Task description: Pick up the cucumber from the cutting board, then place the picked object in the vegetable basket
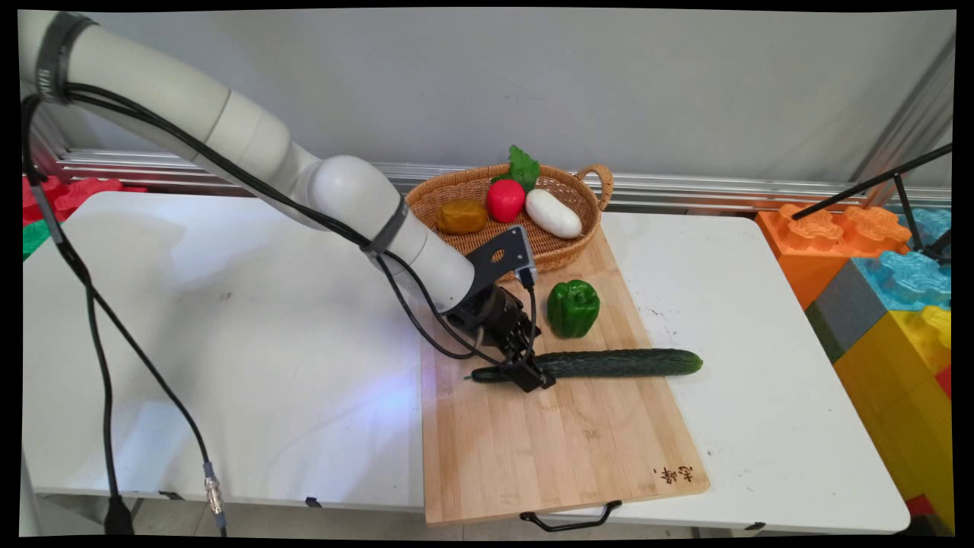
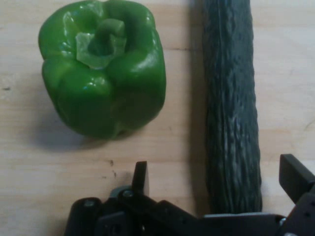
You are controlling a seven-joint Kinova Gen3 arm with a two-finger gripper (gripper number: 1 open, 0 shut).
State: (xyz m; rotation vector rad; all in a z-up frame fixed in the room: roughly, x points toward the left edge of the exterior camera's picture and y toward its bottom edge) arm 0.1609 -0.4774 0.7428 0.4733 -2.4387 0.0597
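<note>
My gripper (image 1: 533,373) sits low over the bamboo cutting board (image 1: 548,441), fingers (image 2: 140,178) spread wide w/ the cucumber (image 1: 609,363) running between them; neither pad looks to be touching its skin yet, so nothing is pinched. I straddle it near its stem end, w/ the long body stretching away across the board toward the board's right edge, one tip poking out on the other side of my hand. The cucumber lies flat and crosswise on the board, prob. why I come at it from above w/ jaws set across its width. Just beyond the cucumber, apart from it, a green bell pepper (image 1: 573,307) rests on the board, stem up in my hand cam. Farther back, overlapping the board's far end, a wicker basket (image 1: 590,217) holds a brown item (image 1: 461,217), a red radish-like veg w/ green leaves (image 1: 506,199) and a white eggplant-shaped one (image 1: 554,213). Board lies on the white table (image 1: 228,342); colored foam blocks (image 1: 890,297) are stacked well off the board's right side.
</note>
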